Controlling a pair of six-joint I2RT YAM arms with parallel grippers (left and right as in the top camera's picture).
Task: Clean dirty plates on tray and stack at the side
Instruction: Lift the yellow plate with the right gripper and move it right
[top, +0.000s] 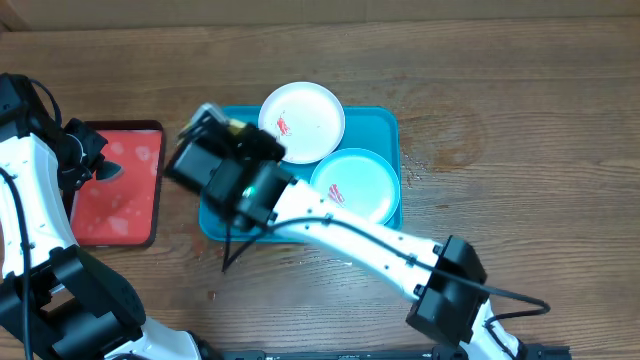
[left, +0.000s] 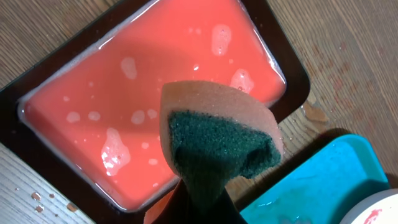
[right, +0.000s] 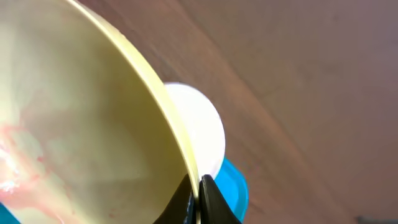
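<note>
My right gripper (right: 198, 191) is shut on the rim of the yellow-green plate (right: 74, 124), which is tilted up on edge and has faint red smears inside. In the overhead view this gripper (top: 218, 135) is over the left end of the teal tray (top: 385, 125). The white plate (top: 302, 122) and the light blue plate (top: 355, 185) lie on the tray, each with a red smear. My left gripper (left: 205, 202) is shut on an orange sponge with a green scrub face (left: 217, 137), held above the red tray (left: 124, 93).
The red tray (top: 118, 185) with a dark rim holds pinkish soapy water and stands left of the teal tray. Water drops lie on the wooden table beside it. The right arm stretches from the front right across the teal tray's front edge.
</note>
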